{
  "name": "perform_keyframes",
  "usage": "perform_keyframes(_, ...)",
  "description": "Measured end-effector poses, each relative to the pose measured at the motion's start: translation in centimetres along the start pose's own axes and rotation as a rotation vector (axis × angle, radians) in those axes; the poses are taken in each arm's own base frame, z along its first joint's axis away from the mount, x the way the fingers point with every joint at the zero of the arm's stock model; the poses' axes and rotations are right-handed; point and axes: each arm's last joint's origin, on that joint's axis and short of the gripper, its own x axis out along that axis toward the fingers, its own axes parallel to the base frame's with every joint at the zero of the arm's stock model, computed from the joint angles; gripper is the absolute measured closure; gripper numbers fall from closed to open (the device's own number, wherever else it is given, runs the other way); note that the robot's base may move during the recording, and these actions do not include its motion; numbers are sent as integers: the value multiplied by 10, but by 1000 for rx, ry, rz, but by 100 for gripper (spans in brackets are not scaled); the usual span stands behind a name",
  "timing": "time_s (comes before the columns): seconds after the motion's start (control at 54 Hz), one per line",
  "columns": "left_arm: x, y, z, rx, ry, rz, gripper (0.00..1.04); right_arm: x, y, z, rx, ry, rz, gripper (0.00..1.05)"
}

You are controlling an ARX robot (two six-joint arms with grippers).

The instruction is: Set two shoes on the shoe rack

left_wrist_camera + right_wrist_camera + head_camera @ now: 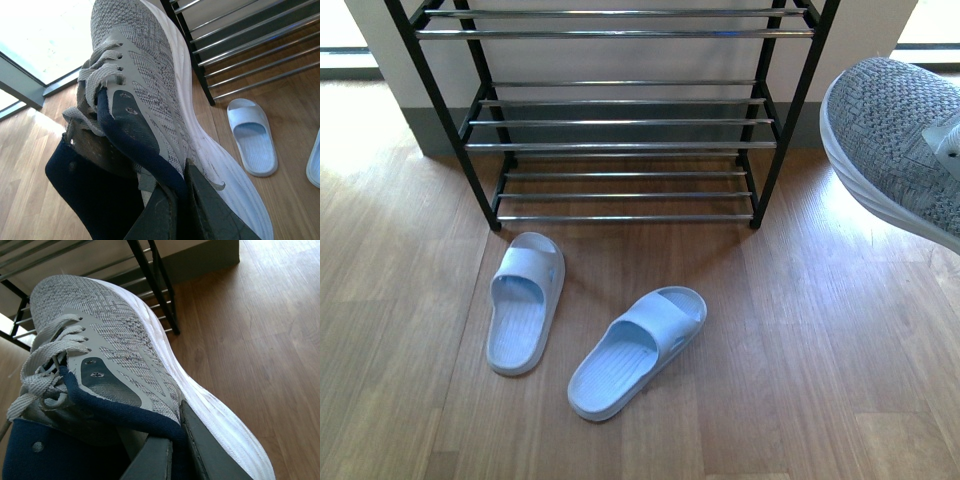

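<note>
**Ana:** What is closest?

**Ben:** The left claw (182,212). It is pinched tight on the navy collar of the first sneaker (150,75). Only the dark finger ends show. The rest is cut off.

**Ana:** And the other one?

**Ben:** The right claw (177,452) is clamped on the collar of the second sneaker (115,335) the same way. The heel is mostly hidden behind the fingers.

**Ana:** Can you see both sneakers from the front?

**Ben:** Only the second sneaker (900,130). It pokes in at the right edge, held up over the wooden floor (820,380). Its heel and the claw are cut off. The first sneaker is out of that picture.

**Ana:** What is on the floor?

**Ben:** Two blue slides. The straight slide (525,300) points at the rack and lies near its front left leg. The slanted slide (638,350) lies beside it, not touching. The left wrist view shows one slide whole and just a sliver of the other.

**Ana:** And farthest?

**Ben:** The shoe rack (620,122), against the wall. Its top is cut off, so I cannot tell how many shelves it has.
</note>
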Motion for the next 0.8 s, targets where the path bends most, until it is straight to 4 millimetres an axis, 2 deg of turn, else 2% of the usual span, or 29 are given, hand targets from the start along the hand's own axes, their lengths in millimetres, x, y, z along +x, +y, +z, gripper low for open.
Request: perform_keyframes(0.797,0,0,0,0,-2,-7,103,0,0,0,0,0,-4,103)
